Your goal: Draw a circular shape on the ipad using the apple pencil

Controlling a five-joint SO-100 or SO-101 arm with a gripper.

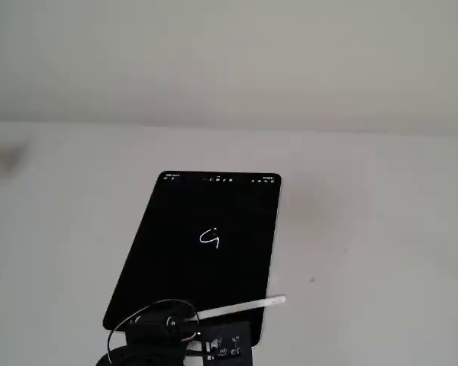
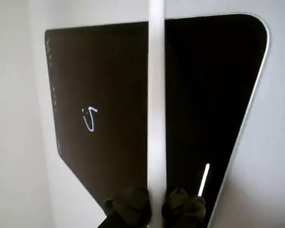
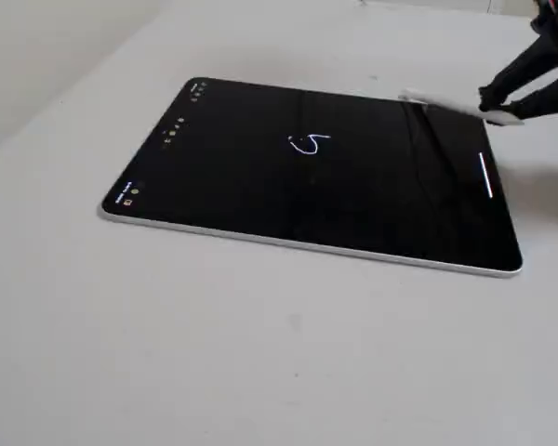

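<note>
The ipad (image 1: 175, 267) lies flat on the white table, black screen up; it also shows in the wrist view (image 2: 204, 85) and in another fixed view (image 3: 260, 195). The circular shape (image 1: 209, 238), a small white scribbled loop with a tail, sits mid-screen in all views (image 2: 89, 118) (image 3: 309, 142). My gripper (image 1: 197, 319) (image 2: 156, 211) (image 3: 498, 104) is shut on the apple pencil (image 1: 244, 306) (image 2: 156, 95) (image 3: 445, 103). The pencil is held over the tablet's edge at the end away from the toolbar icons, well apart from the loop. I cannot tell if its tip touches.
Tiny toolbar icons (image 3: 172, 130) run along one short edge of the screen. A short white bar (image 3: 485, 175) glows near the opposite short edge. A white table (image 3: 260, 353) surrounds the tablet. The arm's black body and wires (image 1: 149, 339) sit at the tablet's near end.
</note>
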